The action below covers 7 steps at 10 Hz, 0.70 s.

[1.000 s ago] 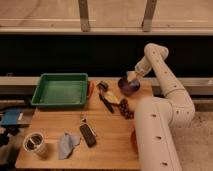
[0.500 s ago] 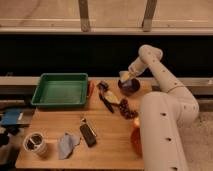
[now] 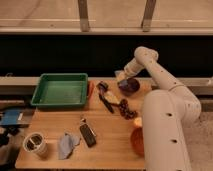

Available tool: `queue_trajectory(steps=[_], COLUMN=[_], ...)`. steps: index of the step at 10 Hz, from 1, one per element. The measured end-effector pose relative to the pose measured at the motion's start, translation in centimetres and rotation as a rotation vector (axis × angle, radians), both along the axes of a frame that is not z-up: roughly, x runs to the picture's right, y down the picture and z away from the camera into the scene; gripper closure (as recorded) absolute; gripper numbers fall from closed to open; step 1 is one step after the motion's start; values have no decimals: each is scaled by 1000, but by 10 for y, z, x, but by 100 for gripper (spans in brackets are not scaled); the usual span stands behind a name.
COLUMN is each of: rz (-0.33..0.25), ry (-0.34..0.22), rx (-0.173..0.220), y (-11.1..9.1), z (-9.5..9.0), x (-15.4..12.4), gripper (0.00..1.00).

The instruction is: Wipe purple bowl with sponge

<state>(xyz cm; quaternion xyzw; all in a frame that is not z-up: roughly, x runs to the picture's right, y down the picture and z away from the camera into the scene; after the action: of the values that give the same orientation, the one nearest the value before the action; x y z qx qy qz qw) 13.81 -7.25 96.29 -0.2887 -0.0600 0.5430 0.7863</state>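
- Hovering at the far right of the counter [image 3: 107,142], the tool [image 3: 121,77] sits just at the left rim of the purple bowl [image 3: 129,85]; a pale, yellowish block at its tip looks like the sponge [image 3: 120,76], so I judge the tool to be grasping the sponge, though the fingers themselves are too hidden to read.
- The purple bowl stands upright near the back edge of the counter, right of the green tray [image 3: 60,90] and just beyond a cluster of small dark items; the sponge is at or just above the bowl's near-left lip, and whether it touches the rim I cannot tell.
- Judging by this, the step in hand is the wipe itself or its very start; the sponge is brought to the bowl but is not clearly down inside it.
- The next move calls for lowering the sponge into the bowl's hollow and sweeping it round the inner wall; pressure should be light, since the bowl is not held and could slide or tip toward the back edge.
- The dark utensil [image 3: 105,98] and the dark cluster [image 3: 127,108] lie close in front of the bowl; a wide sweep of the arm could knock them.
- Elsewhere on the counter, well apart from the work: a metal cup [image 3: 35,144] at the front left, a bluish cloth [image 3: 66,144] and a dark flat device [image 3: 88,134] beside it; an orange object [image 3: 137,140] sits at the front right, partly behind the robot's body.
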Motion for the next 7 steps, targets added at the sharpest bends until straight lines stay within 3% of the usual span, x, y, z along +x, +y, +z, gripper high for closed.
queue_trajectory(steps=[2, 5, 7], rz=[-3, 18, 31], ry=[14, 127, 156], rx=[3, 58, 70], y=[0, 2, 2], z=[0, -10, -13], x=[1, 30, 38], gripper=[91, 91, 91])
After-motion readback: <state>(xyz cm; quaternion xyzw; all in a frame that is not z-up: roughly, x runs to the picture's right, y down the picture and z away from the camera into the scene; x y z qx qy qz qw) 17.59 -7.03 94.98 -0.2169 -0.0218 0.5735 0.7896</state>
